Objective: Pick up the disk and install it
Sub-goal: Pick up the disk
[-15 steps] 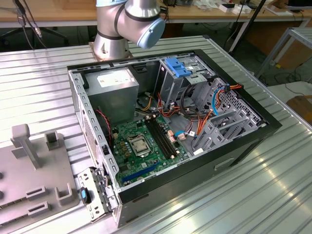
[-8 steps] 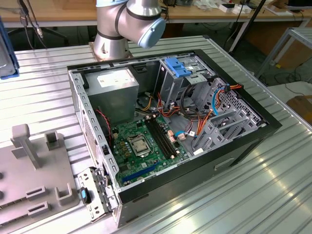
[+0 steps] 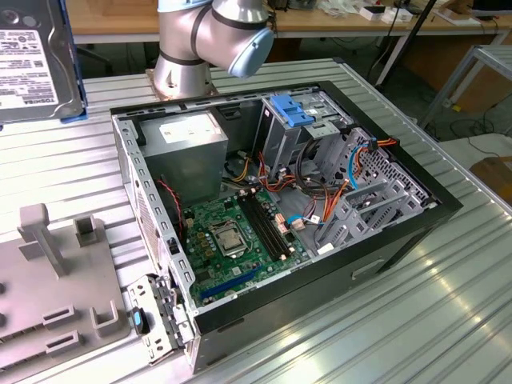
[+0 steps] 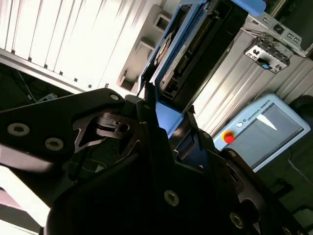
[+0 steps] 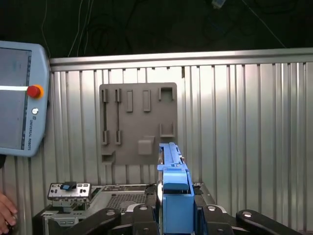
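Gripping the disk (image 5: 173,196) by its bright blue rail, the pincer (image 5: 175,218) is closed on it in the first wrist view. Black fingers (image 5: 139,219) sit on either side of the rail. The drive shows edge-on there, so its faces are hard to make out.

- Exterior view: the disk (image 3: 32,64) hangs at the exterior view's far left, apart from the open computer case (image 3: 320,292) and not in the cage (image 3: 292,120) with the blue latch. The frame edge cuts off its top and left. Its silvery side faces the camera and carries a white label with dark print and barcodes. A strip of blue rail shows at its lower edge.
- Second wrist view: the pincer's black body hides the near end of the disk (image 4: 195,54). The dark underside and a row of connector pins show between the blue rails.
- Under the disk: ribbed metal surface (image 5: 244,122) and grey fixture plate (image 5: 139,122).
- Teach pendant (image 5: 19,98) with a red button, cut off at the frame edge; small print along its rim.
- A hand (image 5: 6,210), mostly out of frame, beside the pendant.
- In the case: grey power supply box (image 3: 188,152) with a pale sticker, and a green motherboard (image 3: 232,232).
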Tool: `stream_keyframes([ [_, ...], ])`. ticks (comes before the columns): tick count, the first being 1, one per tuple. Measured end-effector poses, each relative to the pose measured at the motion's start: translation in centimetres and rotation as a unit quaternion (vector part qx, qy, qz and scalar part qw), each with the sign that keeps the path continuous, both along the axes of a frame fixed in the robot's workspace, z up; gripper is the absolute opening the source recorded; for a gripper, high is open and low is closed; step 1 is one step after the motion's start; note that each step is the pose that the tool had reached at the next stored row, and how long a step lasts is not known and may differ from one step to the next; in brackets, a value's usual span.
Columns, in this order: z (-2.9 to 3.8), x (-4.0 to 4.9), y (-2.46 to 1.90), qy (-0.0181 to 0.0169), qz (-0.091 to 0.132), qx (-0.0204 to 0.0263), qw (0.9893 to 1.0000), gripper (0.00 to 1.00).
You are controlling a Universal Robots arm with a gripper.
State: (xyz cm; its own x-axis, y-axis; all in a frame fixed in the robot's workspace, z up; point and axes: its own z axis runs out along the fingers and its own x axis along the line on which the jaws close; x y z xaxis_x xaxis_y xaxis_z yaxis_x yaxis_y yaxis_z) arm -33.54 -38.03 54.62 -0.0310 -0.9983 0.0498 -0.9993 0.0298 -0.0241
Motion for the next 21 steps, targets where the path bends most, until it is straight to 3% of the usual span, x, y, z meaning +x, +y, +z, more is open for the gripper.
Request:
stream_keyframes([
  [21,-0.11,10.15,0.00,0.0000,0.000,0.0000,1.0000,0.37],
])
